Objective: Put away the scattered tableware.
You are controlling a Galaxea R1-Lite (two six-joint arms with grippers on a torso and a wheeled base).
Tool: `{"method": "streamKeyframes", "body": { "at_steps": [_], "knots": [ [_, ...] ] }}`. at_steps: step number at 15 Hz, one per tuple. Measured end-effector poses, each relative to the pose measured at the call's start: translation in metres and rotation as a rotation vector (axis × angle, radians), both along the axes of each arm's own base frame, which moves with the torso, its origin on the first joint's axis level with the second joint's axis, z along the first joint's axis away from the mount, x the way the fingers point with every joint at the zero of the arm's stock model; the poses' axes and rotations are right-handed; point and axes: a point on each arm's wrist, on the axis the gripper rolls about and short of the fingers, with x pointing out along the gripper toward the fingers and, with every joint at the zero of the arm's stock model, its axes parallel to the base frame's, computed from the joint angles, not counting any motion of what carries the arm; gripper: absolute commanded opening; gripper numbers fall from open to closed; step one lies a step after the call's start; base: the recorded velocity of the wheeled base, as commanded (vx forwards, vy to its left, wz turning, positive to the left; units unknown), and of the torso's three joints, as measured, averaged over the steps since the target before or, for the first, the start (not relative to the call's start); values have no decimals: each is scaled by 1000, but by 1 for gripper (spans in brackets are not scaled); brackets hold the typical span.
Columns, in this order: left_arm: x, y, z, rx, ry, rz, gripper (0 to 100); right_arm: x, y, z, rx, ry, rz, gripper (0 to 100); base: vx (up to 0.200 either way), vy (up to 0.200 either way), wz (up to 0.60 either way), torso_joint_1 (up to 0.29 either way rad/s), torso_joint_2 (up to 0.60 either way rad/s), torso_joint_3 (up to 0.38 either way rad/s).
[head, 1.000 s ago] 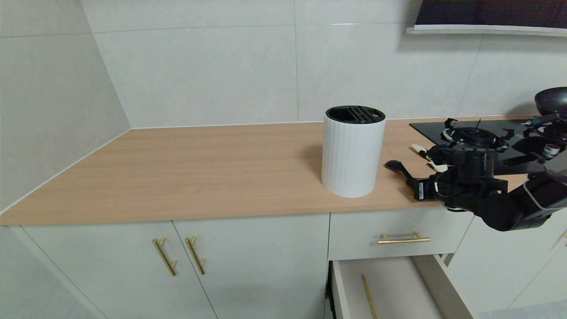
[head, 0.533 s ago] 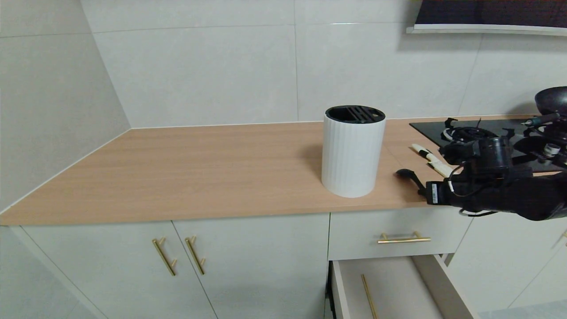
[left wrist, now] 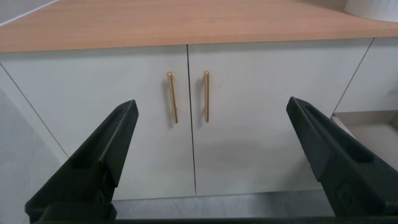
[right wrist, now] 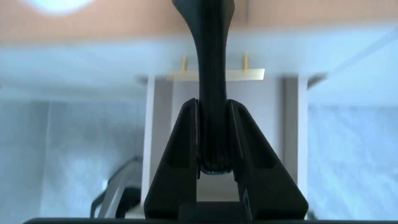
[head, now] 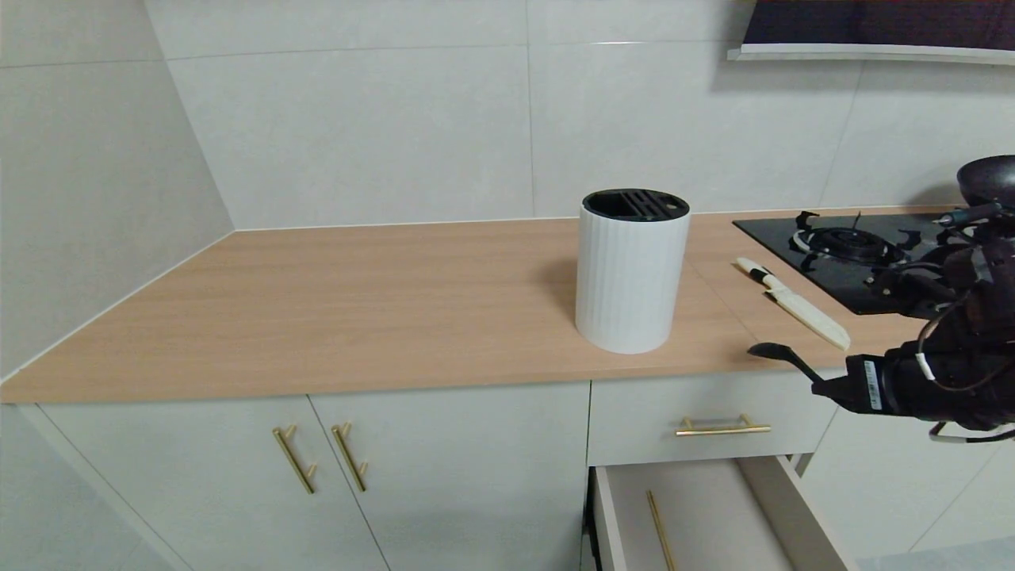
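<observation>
Spoon (head: 767, 350) in the right gripper (head: 829, 388), black and thin, pinched by its handle between tightly closed jaws. Round end poking out to the left, seen against the front edge of the bench (head: 357, 301). Hard to tell whether over the wood or a little out in front of it. Back end of the handle visible between the jaws. From the right wrist, spoon (right wrist: 209, 56) very close and blurry, with the round end cut off at the picture's edge.

Knife (head: 793, 304) flat on the bench, pale with a dark band near one end. Between the white holder (head: 632, 274) and the stove (head: 840, 258), apart from both, and near the spoon but not touching it.

White holder upright on the bench, with dark slots on top. Inside of the slots too dark to make out. From the left wrist, just a small corner of it (left wrist: 373, 6), cut off at the edge.

Pan (head: 987, 178) on the far side of the stove, cut off at the side of the head view and partly hidden behind the right arm.

Open drawer (head: 761, 507) low under the bench, pulled out and cut off at the bottom of the head view. Thin gold stick (head: 660, 531) in it, too small to name. Shut drawer (head: 634, 420) just above.

Left gripper (left wrist: 211, 109) low in front of two cupboard doors (left wrist: 261, 137), jaws wide open, with the gold door handles (left wrist: 172, 98) seen through the gap. Back parts of both jaws cut off at the picture's edge.
</observation>
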Motion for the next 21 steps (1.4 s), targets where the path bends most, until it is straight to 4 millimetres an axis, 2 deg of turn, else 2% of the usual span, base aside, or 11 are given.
{"method": "streamKeyframes", "body": {
  "at_steps": [3, 6, 14, 21],
  "knots": [
    [0, 0, 0, 0, 0, 0, 100, -27, -1, -1, 60, 16, 76, 0, 0, 0, 0, 0, 0, 0],
    [0, 0, 0, 0, 0, 0, 100, -37, 1, -8, 62, 40, 102, 0, 0, 0, 0, 0, 0, 0],
    [0, 0, 0, 0, 0, 0, 100, -32, 3, -22, 37, 93, 127, 0, 0, 0, 0, 0, 0, 0],
    [0, 0, 0, 0, 0, 0, 100, -28, 3, -27, 35, 113, 123, 0, 0, 0, 0, 0, 0, 0]
  ]
}}
